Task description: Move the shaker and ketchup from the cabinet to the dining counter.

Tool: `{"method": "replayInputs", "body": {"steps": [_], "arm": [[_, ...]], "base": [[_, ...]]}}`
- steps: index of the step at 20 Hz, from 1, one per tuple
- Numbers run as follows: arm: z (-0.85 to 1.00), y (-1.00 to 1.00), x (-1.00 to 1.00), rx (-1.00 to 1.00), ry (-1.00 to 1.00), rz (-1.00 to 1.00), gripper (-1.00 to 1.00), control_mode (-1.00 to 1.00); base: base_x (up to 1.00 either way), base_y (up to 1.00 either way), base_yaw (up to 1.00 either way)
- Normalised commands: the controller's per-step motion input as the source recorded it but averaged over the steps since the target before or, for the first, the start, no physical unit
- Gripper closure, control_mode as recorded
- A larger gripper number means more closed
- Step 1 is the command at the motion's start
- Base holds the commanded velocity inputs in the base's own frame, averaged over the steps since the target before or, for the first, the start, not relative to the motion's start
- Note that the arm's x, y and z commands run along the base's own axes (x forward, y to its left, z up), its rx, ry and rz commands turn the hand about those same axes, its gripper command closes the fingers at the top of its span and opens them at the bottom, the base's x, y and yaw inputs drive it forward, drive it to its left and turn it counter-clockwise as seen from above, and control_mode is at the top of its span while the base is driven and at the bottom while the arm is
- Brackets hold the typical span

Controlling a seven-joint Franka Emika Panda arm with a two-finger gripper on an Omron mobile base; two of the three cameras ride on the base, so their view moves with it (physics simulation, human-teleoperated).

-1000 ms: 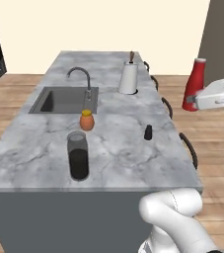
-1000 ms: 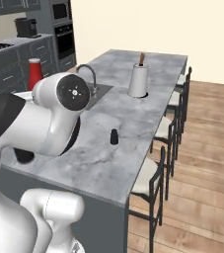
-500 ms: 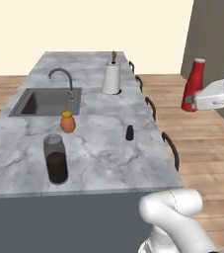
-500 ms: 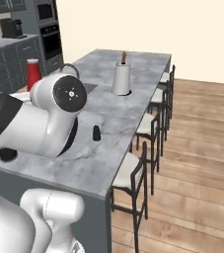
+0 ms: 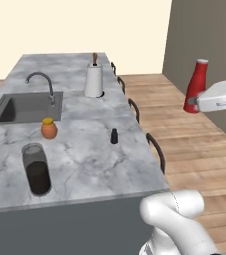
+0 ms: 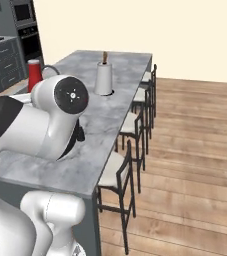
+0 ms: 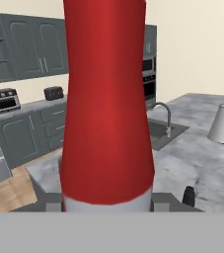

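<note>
- Right now the gripper (image 5: pixel 198 101) is clamped on the base of the ketchup (image 5: pixel 194 85), holding the bottle upright, white cap at the top, well off the long right edge of the dining counter (image 5: pixel 84 164), out over the wood floor.
- Nothing lies under the bottle but floor, so a slip of the grip there would likely drop it beyond the counter; in the hand view the fingers (image 7: pixel 52 201) pinch the red body (image 7: pixel 106 99) only near its foot, a short hold on a tall, top-heavy load.
- The shaker (image 5: pixel 114 136) already stands on the marble near that right edge, about midway along it; a low sweep inward could knock it over or off the side.
- Chairs (image 6: pixel 127 165) line that same edge, and a low approach could clip their backs.
- Farther in stand the orange jar (image 5: pixel 48 128), a dark glass (image 5: pixel 35 170) near the front edge and the paper towel roll (image 5: pixel 93 79); setting down too deep risks a bump against them.
- The bottle is upright, so I judge it may stand if it is set on its wide base.
</note>
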Motion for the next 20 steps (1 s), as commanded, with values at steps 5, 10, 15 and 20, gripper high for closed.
{"method": "replayInputs", "body": {"steps": [5,10,15,20], "arm": [[0.00,0.00,0.00,0.00,0.00,0.00,1.00,1.00],[0.00,0.00,0.00,0.00,0.00,0.00,1.00,1.00],[0.00,0.00,0.00,0.00,0.00,0.00,1.00,1.00],[0.00,0.00,0.00,0.00,0.00,0.00,1.00,1.00]], "base": [[0.56,0.00,0.00],[0.15,0.00,0.00],[0.00,0.00,0.00],[0.00,0.00,0.00]]}}
